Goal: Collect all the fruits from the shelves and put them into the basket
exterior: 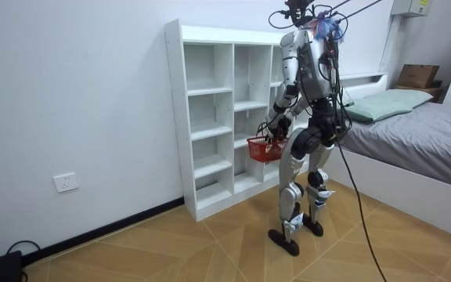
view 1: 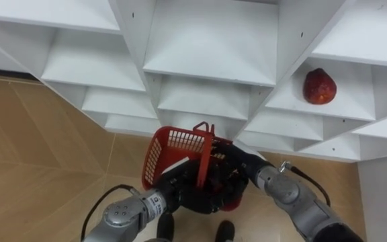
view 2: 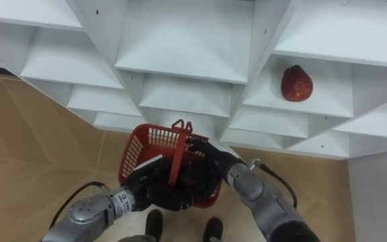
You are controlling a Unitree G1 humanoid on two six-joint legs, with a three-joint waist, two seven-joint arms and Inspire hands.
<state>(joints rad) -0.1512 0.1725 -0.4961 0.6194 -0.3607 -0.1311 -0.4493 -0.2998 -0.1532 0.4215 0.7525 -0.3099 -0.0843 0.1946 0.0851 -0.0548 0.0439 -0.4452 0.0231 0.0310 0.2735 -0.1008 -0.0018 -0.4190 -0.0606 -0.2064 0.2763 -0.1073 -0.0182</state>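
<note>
One fruit (view 1: pixel 320 86): you see it, red, on a closet (view 1: pixel 210 47) shelf.
Basket (view 1: pixel 173 144): clasped by left hand (view 1: pixel 180 191).
Right hand (view 1: pixel 237 173): cannot tell its grip.

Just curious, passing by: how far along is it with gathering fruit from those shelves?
Done: it stands at the white shelves with the red basket. In hand: the left robot hand and right robot hand are both at the basket. Left: the red fruit lies on its shelf, not yet picked.

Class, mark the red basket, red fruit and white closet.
red basket (view 1: pixel 156 158), left eye view, on its mesh wall.
red fruit (view 1: pixel 320 87), left eye view, on its middle.
white closet (exterior: pixel 175 117), room view, on its side panel.
</note>
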